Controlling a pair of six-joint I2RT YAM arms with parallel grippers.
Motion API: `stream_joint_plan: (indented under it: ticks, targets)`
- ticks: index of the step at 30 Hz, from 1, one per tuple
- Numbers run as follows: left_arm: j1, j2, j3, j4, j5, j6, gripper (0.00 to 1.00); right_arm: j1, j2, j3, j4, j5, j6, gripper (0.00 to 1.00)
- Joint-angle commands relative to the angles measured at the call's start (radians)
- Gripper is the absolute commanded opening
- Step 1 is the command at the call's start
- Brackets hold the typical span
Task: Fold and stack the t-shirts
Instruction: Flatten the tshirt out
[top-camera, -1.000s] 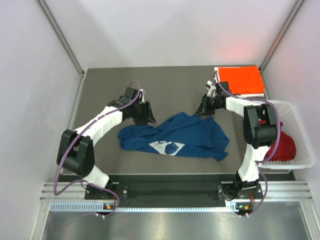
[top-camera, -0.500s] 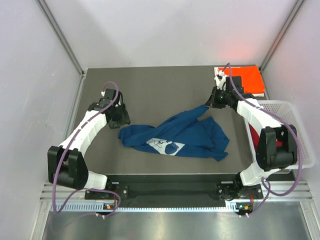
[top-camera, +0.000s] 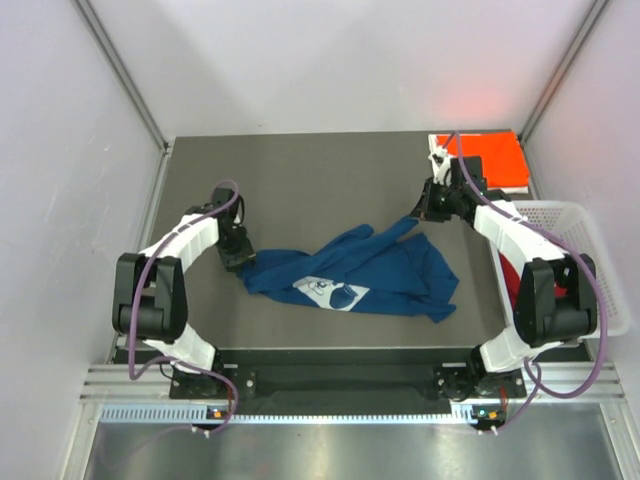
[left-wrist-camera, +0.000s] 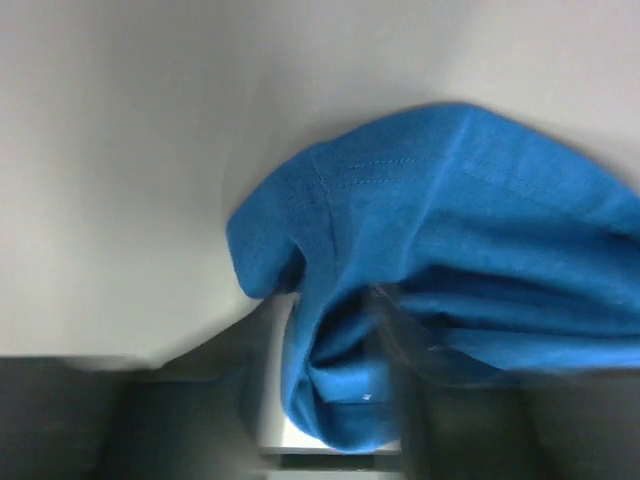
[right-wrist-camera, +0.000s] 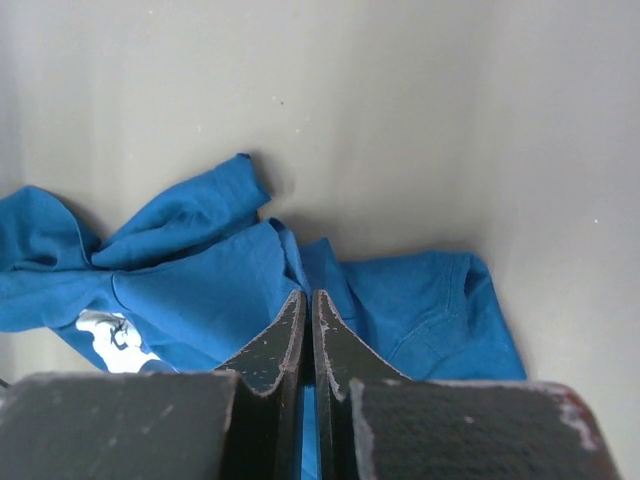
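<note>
The crumpled t-shirt (top-camera: 385, 268) is showing deep blue, its small chest print (top-camera: 335, 292) flashing white. Far right, a folded shirt (top-camera: 492, 160) is glowing bright orange-red. A sliver of dark red cloth (top-camera: 507, 280) is peeking from the white lattice basket (top-camera: 605, 290). The table (top-camera: 330, 185) is reading dull grey-brown, and the arms (top-camera: 190, 232) are showing white and black, trailing purple cables (top-camera: 599, 330).
</note>
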Motion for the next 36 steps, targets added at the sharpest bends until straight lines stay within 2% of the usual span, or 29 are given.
stream_joint_plan:
  ticks: [1,3,4,7,8,11,13,15,19,21,22,24,25,26,27,29,32,36]
  targets:
    - [0.001,0.015,-0.018,0.069,0.038,-0.013,0.33,0.016,-0.046,0.018,0.034,0.004,0.004,0.0]
    - [0.003,0.032,0.041,0.054,0.041,-0.025,0.14,0.019,-0.035,0.059,0.06,0.01,0.002,0.0]
    - [0.011,0.035,0.084,0.014,0.031,-0.032,0.0,0.019,-0.016,0.089,0.063,0.024,0.001,0.0]
    - [0.021,0.032,0.329,-0.068,-0.049,-0.041,0.0,0.017,0.02,0.299,-0.006,0.075,-0.027,0.0]
    - [0.023,0.023,0.462,-0.118,-0.073,-0.041,0.0,0.019,0.02,0.405,-0.036,0.087,-0.03,0.0]
    - [0.023,-0.013,0.619,-0.144,-0.166,-0.044,0.0,0.019,0.005,0.557,-0.086,0.148,-0.053,0.0]
    - [0.031,-0.037,0.641,-0.158,-0.187,-0.047,0.0,0.017,-0.035,0.577,-0.107,0.194,-0.091,0.0]
    - [0.032,-0.074,0.631,-0.166,-0.198,-0.052,0.0,0.017,-0.084,0.513,-0.059,0.237,-0.117,0.0]
    - [0.034,-0.154,0.478,-0.14,-0.164,-0.064,0.0,0.014,-0.274,0.302,0.006,0.265,-0.149,0.0]
    - [0.034,-0.185,0.39,-0.102,-0.111,-0.07,0.0,0.014,-0.325,0.269,-0.049,0.251,-0.113,0.0]
    - [0.032,-0.201,0.293,-0.086,-0.091,-0.071,0.0,0.014,-0.337,0.251,-0.122,0.236,-0.102,0.0]
    - [0.034,-0.241,0.186,-0.059,0.003,-0.082,0.0,0.017,-0.383,0.162,-0.184,0.219,-0.076,0.0]
    - [0.034,-0.251,0.086,-0.037,0.024,-0.102,0.0,0.019,-0.405,0.118,-0.219,0.228,-0.071,0.0]
    - [0.034,-0.261,0.039,-0.031,0.049,-0.111,0.0,0.017,-0.426,0.032,-0.238,0.274,-0.061,0.0]
    - [0.034,-0.266,-0.008,-0.017,0.087,-0.127,0.03,0.017,-0.466,-0.008,-0.25,0.288,-0.035,0.0]
    - [0.034,-0.271,-0.147,0.047,0.124,-0.16,0.25,0.017,-0.503,-0.124,-0.265,0.27,-0.01,0.0]
    - [0.035,-0.269,-0.207,0.072,0.138,-0.188,0.44,0.017,-0.567,-0.259,-0.276,0.184,0.035,0.0]
    - [0.047,-0.3,-0.103,0.017,-0.016,-0.164,0.52,0.02,-0.655,-0.347,-0.291,0.225,0.067,0.0]
